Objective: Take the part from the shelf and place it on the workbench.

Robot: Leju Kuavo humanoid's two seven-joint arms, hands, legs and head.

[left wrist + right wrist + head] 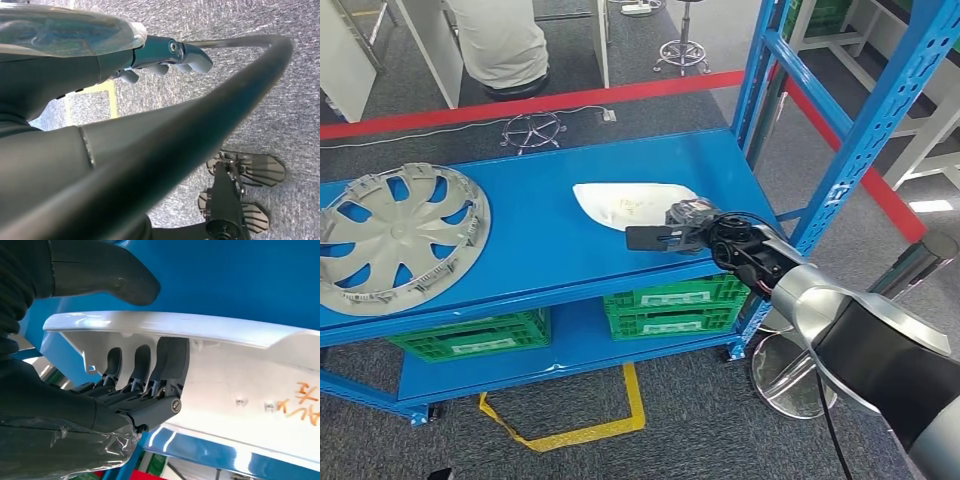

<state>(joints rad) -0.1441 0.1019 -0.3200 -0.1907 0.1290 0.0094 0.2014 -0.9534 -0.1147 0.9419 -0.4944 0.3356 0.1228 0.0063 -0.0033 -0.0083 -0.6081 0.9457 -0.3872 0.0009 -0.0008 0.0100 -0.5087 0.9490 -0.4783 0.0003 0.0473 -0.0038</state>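
Shelving in blue steel (546, 235) carries two parts on its upper shelf: a silver wheel cover (399, 235) lying flat near the left edge, and the white part (633, 205) lying toward the right end, closer to the front edge than to the back. The right hand (690, 232) reaches over the front edge at the part's right end. In the right wrist view the dark fingers (166, 362) lie side by side, curled up into the hollow underside of the white part (234, 370), while the thumb (109, 272) is still clear of its rim on the other side, so the hand is around the part's edge but not yet gripping it. Orange handwriting (303, 402) marks the inside of the part. The left hand (166, 57) hangs over grey carpet (264, 100), its fingers loosely curled and close together, with nothing in them. On the lower shelf stand three green crates (671, 305), one toward the left and two stacked toward the right. A yellow tape outline (576, 425) marks the floor before the shelving, and a red line (546, 102) runs behind it.
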